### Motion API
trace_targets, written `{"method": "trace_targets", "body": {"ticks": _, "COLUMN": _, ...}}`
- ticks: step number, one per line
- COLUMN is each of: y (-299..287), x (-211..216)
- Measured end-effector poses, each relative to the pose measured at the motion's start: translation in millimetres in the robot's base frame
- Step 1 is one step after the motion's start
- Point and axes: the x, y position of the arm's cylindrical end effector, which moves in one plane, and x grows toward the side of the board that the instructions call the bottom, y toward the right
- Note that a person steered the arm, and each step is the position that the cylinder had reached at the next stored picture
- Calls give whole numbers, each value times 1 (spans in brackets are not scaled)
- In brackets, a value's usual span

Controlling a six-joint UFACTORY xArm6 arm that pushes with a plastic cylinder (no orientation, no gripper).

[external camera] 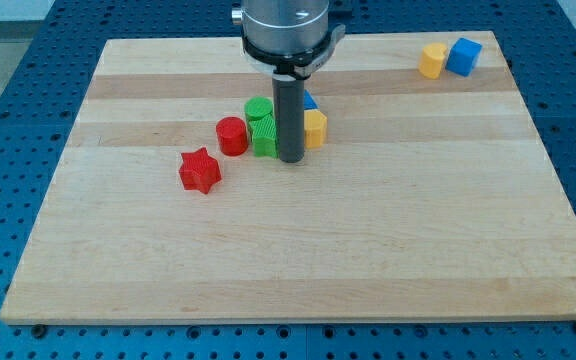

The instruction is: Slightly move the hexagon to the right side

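Starting from the bottom edge of the wooden board, you have a broad stretch of bare wood before you reach anything. The first thing you meet is the red star block, lying left of the board's middle and apart from the rest.

Just beyond it, toward the top edge, you find a tight cluster. The red cylinder sits at the cluster's left end. To its right is a green block whose shape you cannot make out clearly, and right behind that stands a green cylinder.

My tip rests on the board just beside the green block's right side; whether it touches you cannot tell. Close on the rod's right you see the yellow hexagon, partly hidden by the rod, so the tip stands between the green block and the hexagon. A blue block peeks out behind the rod, just above the hexagon; too little of it shows to name its shape.

There are no jaws on this arm for you to check, only the straight rod, and it grasps nothing.

Farthest away, near the board's top-right corner, a yellow block and a blue cube sit side by side, touching or nearly so, well apart from the cluster.
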Motion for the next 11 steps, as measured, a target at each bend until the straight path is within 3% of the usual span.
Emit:
{"method": "trace_targets", "body": {"ticks": 4, "y": -41, "x": -22}}
{"method": "trace_targets", "body": {"ticks": 8, "y": 4, "x": -22}}
{"method": "trace_targets", "body": {"ticks": 11, "y": -43, "x": -26}}
